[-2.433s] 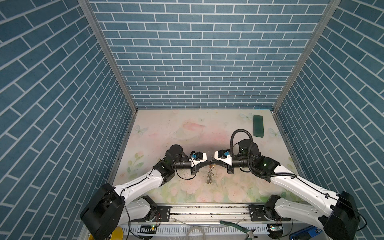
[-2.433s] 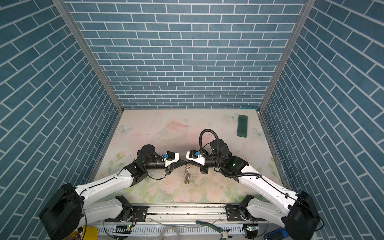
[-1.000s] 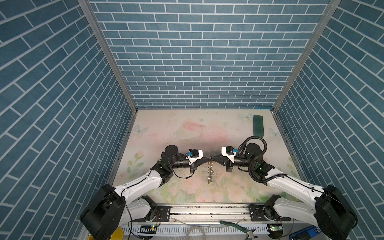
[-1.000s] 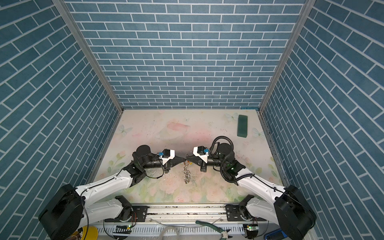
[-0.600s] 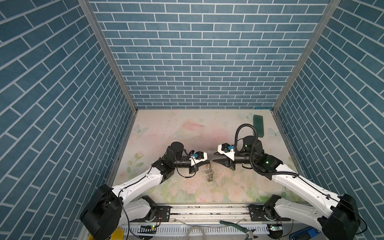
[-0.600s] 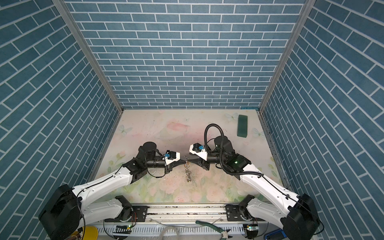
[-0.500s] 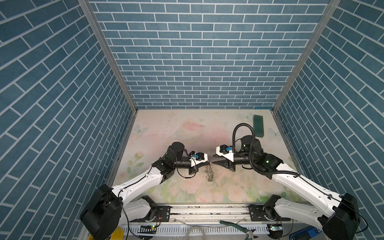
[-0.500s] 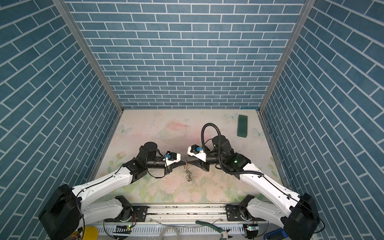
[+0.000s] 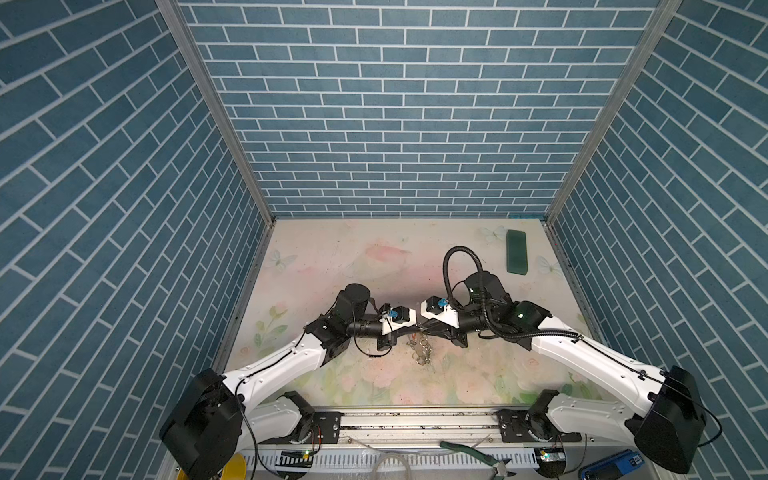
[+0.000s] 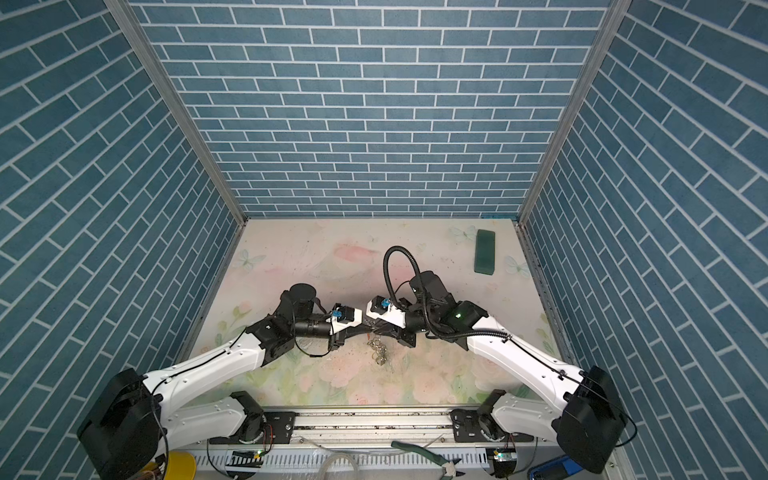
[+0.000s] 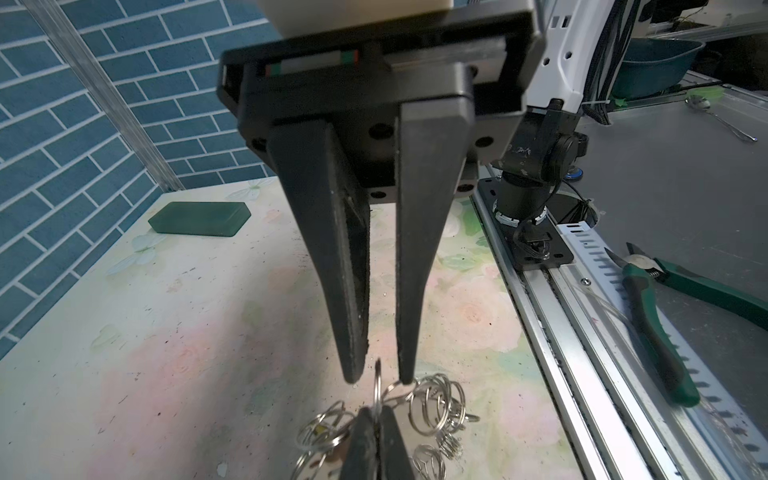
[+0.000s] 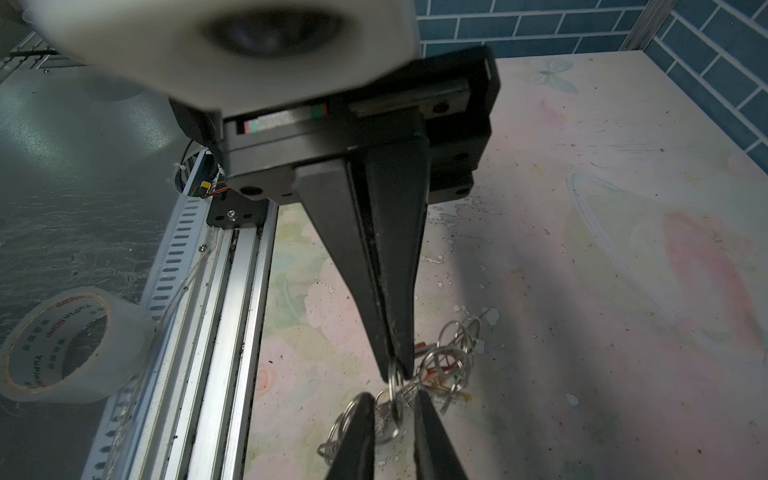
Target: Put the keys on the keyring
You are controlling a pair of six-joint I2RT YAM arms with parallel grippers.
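You've got the keyring hanging between both grippers over the table middle.
Your left gripper is pressed together on one ring; right gripper jaws stand slightly apart around seemingly the same ring, contact unclear. Expect light, loose, slick wire rings that swing and tangle, red and orange keys mixed in; grab a single ring by its edge at the tips, not the bunch. Both arms reach in well above the table, tilted downward, grippers nose to nose.
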